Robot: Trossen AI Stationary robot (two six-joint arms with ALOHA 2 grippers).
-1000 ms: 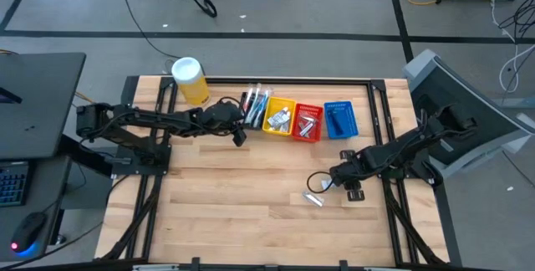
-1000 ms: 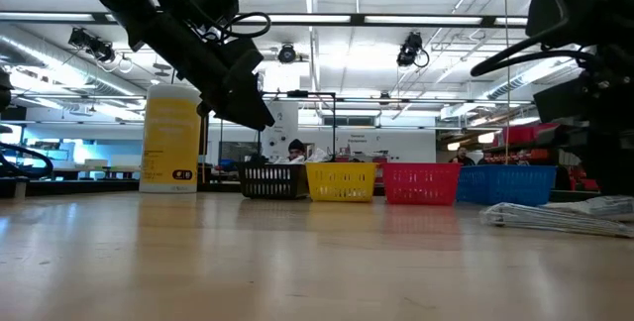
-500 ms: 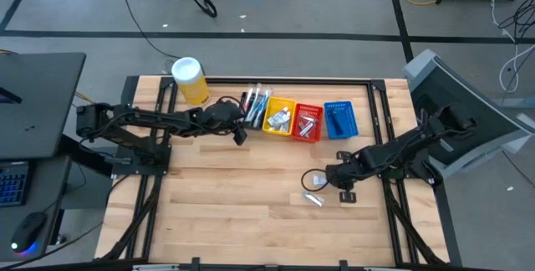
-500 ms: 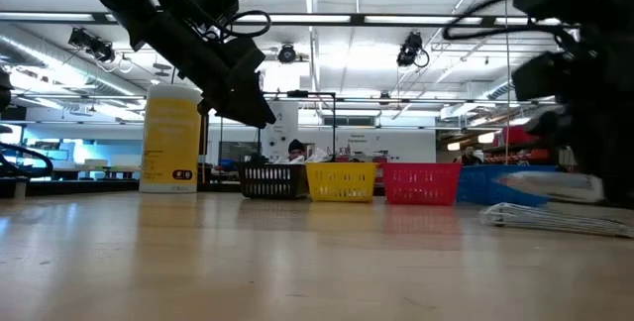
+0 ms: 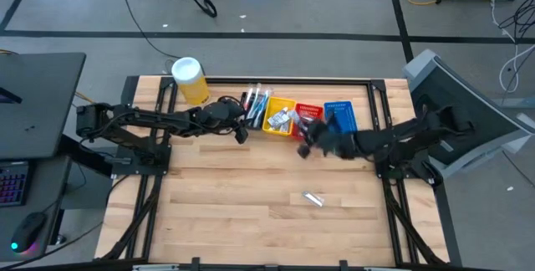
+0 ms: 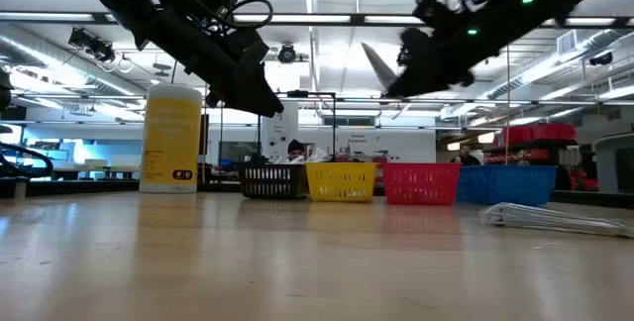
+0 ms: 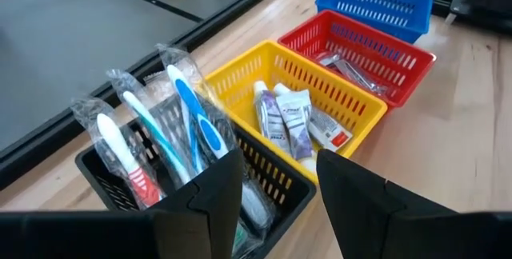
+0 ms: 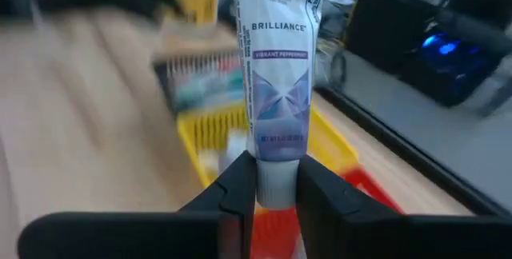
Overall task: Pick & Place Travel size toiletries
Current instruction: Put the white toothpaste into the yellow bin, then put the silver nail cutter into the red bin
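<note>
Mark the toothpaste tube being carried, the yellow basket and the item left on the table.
toothpaste tube (image 8: 274, 75), right wrist view, printed body.
yellow basket (image 7: 340, 93), left wrist view, side wall.
wrapped item (image 5: 313, 198), high view, middle.

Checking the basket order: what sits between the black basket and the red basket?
The yellow basket, holding small toothpaste tubes, sits between the black basket and the red basket. The left wrist view shows it best; the high view confirms.

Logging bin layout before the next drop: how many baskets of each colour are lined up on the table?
black basket: 1
yellow basket: 1
red basket: 1
blue basket: 1
Total: 4
</note>
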